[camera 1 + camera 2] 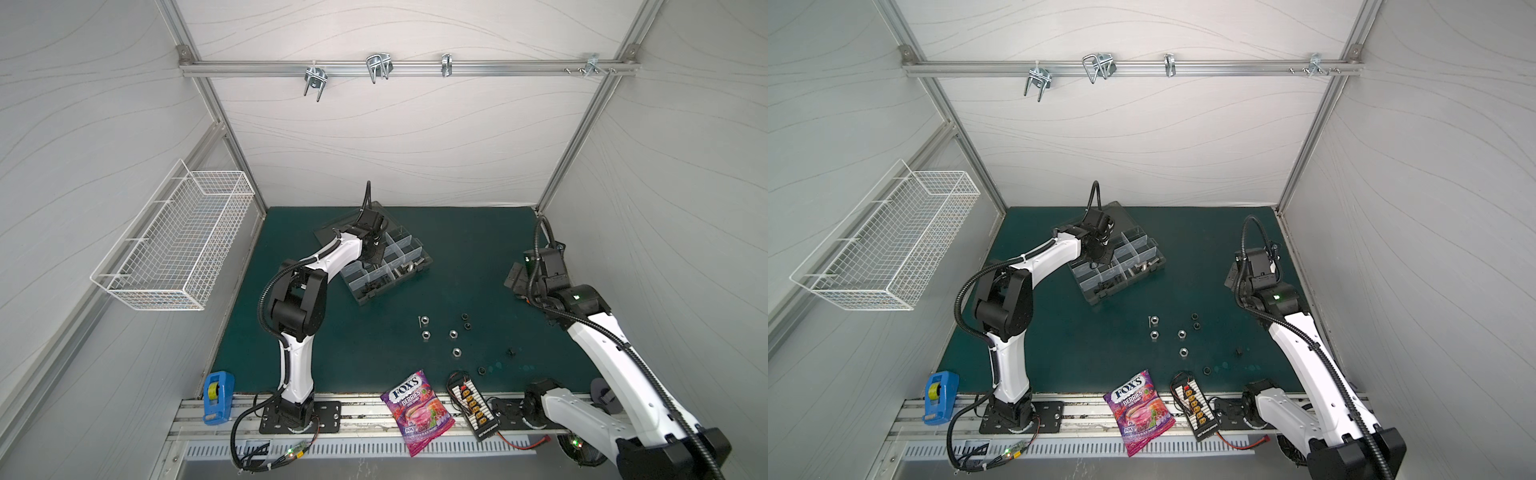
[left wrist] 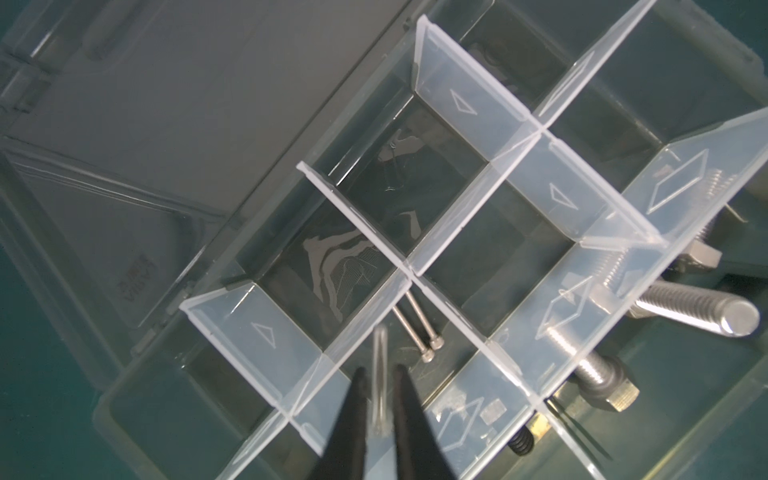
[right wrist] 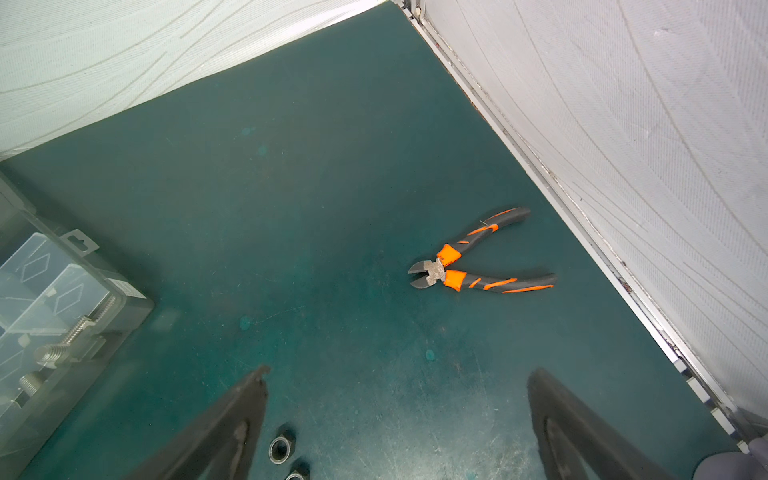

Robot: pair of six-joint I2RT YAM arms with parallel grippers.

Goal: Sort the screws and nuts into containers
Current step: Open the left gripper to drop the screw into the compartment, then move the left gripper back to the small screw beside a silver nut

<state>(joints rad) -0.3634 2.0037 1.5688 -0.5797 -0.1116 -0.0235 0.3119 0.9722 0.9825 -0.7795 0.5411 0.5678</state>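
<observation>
Screw [image 2: 380,353], thin and blurred, sits between the slightly parted left fingers [image 2: 353,407] above a compartment of the box [image 2: 137,386]; grip cannot be determined. Right fingers [image 3: 232,415] are spread wide over the tabletop [image 3: 332,208] near black nuts [image 3: 280,446].

Candy bag [image 1: 417,411] on the front edge, purple. Brand "FOX'S" in white capitals, "BERRIES" just below; same in both top views [image 1: 1139,413]. The finer lines lower on the pack are too small to read.
Connector board [image 1: 473,409] beside it has white print on its black end, illegible.
Organizer box [image 2: 187,104]: embossed lettering on the lid, not legible in the left wrist view.
Dividers [image 2: 465,104]: embossed diamond outlines, no text.
</observation>
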